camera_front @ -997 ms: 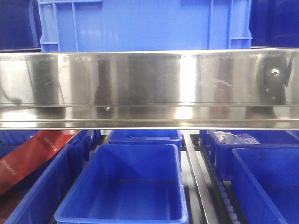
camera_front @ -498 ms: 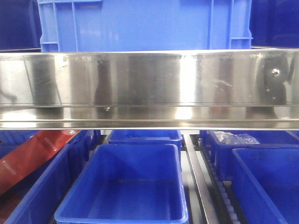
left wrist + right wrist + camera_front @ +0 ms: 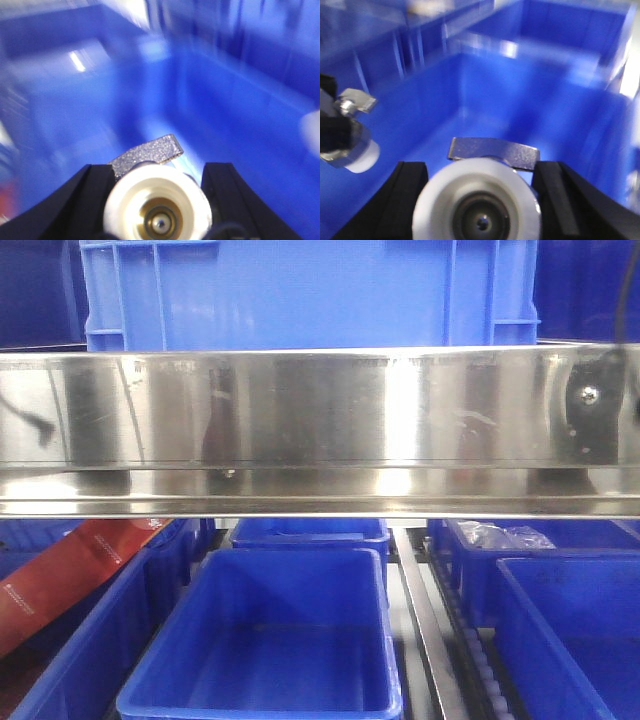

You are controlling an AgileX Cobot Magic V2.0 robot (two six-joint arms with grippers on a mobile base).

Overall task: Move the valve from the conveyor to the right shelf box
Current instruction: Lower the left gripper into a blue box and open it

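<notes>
In the left wrist view my left gripper [image 3: 159,172] is shut on a valve [image 3: 157,200], whose whitish round base faces the camera and whose silver handle [image 3: 147,152] sticks up. Behind it lies the blurred inside of a blue box [image 3: 240,100]. My right gripper [image 3: 481,170] is shut on a second valve [image 3: 475,202] with a silver handle [image 3: 495,150], above the floor of a blue box [image 3: 545,115]. At the left edge of that view the left gripper's valve [image 3: 355,145] shows. The conveyor is out of view. The front view shows neither gripper.
A polished steel shelf beam [image 3: 320,430] crosses the front view, with a blue crate [image 3: 300,290] on top. Below it stand open blue boxes in the middle [image 3: 270,640] and at the right [image 3: 570,630], and a red packet [image 3: 70,575] lies at the left.
The front view barely changes. Dark reflections shift on the steel beam at its left end, and a thin dark cable now shows at the upper right edge.
</notes>
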